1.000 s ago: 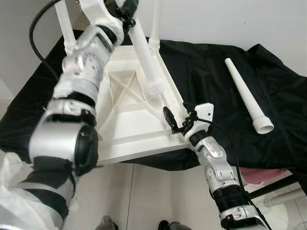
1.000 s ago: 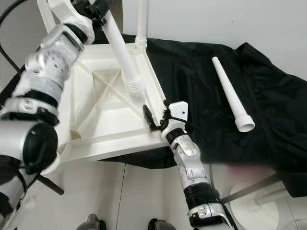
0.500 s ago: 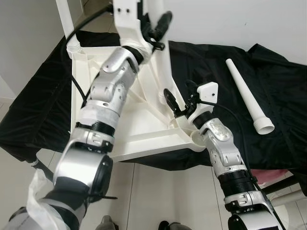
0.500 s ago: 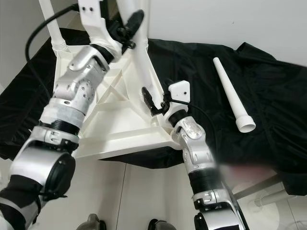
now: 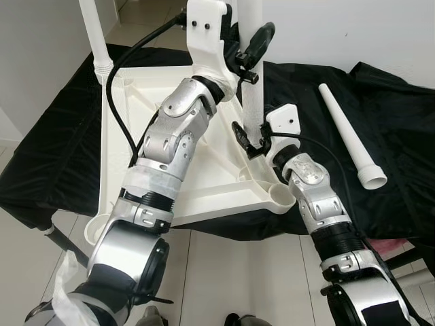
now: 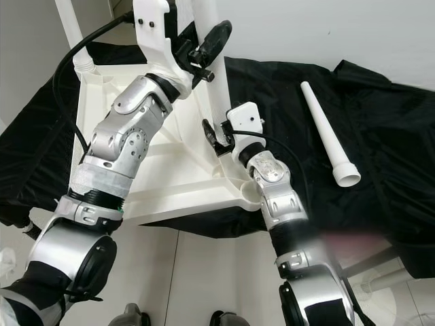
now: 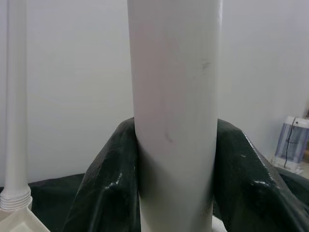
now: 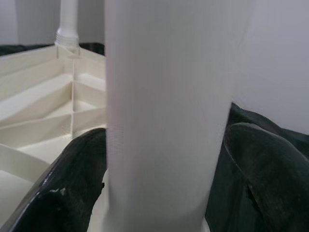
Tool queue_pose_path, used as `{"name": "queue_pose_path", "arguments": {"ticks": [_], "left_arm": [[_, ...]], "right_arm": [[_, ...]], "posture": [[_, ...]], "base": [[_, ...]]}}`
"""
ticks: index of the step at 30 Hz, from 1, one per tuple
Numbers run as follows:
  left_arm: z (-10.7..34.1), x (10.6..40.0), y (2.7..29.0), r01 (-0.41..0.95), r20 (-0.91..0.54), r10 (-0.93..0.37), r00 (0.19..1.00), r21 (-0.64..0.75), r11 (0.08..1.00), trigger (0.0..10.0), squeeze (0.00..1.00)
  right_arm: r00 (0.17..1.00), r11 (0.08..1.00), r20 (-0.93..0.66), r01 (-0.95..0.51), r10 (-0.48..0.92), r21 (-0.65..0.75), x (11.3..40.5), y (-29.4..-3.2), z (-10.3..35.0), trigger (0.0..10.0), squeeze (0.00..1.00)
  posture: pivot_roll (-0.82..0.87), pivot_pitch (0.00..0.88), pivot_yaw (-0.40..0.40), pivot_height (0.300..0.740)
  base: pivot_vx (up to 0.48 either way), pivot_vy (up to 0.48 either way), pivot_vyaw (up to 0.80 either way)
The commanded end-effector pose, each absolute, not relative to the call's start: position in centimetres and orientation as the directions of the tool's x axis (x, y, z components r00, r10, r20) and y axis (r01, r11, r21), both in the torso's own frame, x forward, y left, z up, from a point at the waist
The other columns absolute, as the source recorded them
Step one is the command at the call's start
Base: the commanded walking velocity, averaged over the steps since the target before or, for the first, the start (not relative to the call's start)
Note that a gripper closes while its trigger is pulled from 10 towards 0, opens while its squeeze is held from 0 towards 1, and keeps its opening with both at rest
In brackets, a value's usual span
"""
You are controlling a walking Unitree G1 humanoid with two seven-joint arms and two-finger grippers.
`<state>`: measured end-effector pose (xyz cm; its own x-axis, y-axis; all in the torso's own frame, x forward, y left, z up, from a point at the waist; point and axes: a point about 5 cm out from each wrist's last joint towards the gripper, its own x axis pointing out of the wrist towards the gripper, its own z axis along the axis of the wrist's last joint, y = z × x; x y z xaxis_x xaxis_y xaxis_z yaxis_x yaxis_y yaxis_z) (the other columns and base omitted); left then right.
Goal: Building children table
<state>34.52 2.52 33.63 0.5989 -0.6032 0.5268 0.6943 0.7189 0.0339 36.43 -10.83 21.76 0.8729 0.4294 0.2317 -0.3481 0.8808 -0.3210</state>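
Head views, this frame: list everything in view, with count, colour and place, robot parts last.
Tabletop: one, white, upside down on the black cloth, ribbed underside up.
Fitted leg: one, white, upright in the far left corner socket.
Held leg: one, white, upright over the tabletop's right side, gripped by both pincers.
Loose leg: one, white, lying on the cloth to the right, wide end nearest the robot.
Empty sockets: two, white, near left and near right corners of the tabletop.
Cloth: one, black, draped over the work surface.
Floor: pale tiles, below the cloth edge.
Left pincer: black fingers, clamped high on the held leg.
Right pincer: black fingers, clamped low on the held leg.
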Motion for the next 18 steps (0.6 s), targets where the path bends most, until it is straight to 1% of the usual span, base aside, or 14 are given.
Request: {"name": "queue_pose_path", "arguments": {"ticks": [1,2,11,12,13,14,15,17,18], "left_arm": [[33.8,34.0,2.0,0.704,0.528,-0.619,0.582,0.054,0.708,10.0,0.00],[33.7,33.9,1.9,0.705,0.525,-0.622,0.581,0.057,0.707,10.0,0.00],[33.7,33.9,1.8,0.700,0.523,-0.618,0.586,0.058,0.712,10.0,0.00],[33.7,33.8,1.8,0.698,0.524,-0.617,0.588,0.058,0.714,10.0,0.00],[33.7,33.9,1.9,0.697,0.524,-0.616,0.588,0.058,0.715,10.0,0.00],[33.7,33.9,1.9,0.696,0.524,-0.616,0.589,0.058,0.715,10.0,0.00],[33.8,33.9,1.9,0.696,0.524,-0.615,0.589,0.058,0.716,10.0,0.00],[33.8,33.8,1.9,0.695,0.524,-0.615,0.589,0.059,0.717,10.0,0.00],[33.8,33.8,1.9,0.695,0.524,-0.615,0.589,0.059,0.717,10.0,0.00]], "right_arm": [[0.875,0.874,0.218,-0.348,0.433,-0.339,36.6,-10.5,21.8,10.0,0.00],[0.871,0.867,0.216,-0.351,0.441,-0.355,36.8,-10.1,22.3,10.0,0.00],[0.854,0.844,0.216,-0.370,0.474,-0.389,37.0,-9.3,23.1,10.0,0.00],[0.850,0.840,0.213,-0.378,0.481,-0.390,36.9,-9.2,23.0,8.2,0.00],[0.850,0.839,0.211,-0.379,0.482,-0.390,36.9,-9.2,23.0,8.2,0.00],[0.851,0.839,0.210,-0.379,0.482,-0.390,36.9,-9.2,23.0,9.2,0.00],[0.853,0.840,0.204,-0.381,0.481,-0.387,36.9,-9.2,22.8,9.5,0.00],[0.854,0.840,0.200,-0.382,0.480,-0.385,36.9,-9.2,22.7,9.5,0.00],[0.857,0.841,0.194,-0.382,0.478,-0.383,36.9,-9.2,22.6,9.3,0.00]], "posture": [[0.01,0.050,-0.073,0.740],[0.01,0.050,-0.074,0.740],[0.02,0.050,-0.076,0.740],[0.02,0.050,-0.076,0.740],[0.02,0.050,-0.074,0.740],[0.02,0.050,-0.074,0.740],[0.02,0.050,-0.073,0.740],[0.02,0.050,-0.073,0.740],[0.02,0.050,-0.073,0.740]], "base": [[0.000,0.000,0.00],[0.000,0.000,0.00],[0.000,0.000,0.00],[0.000,0.000,0.00],[0.000,0.000,0.00],[0.000,0.000,0.00],[0.000,0.000,0.00],[0.000,0.000,0.00],[0.000,0.000,0.00]]}}
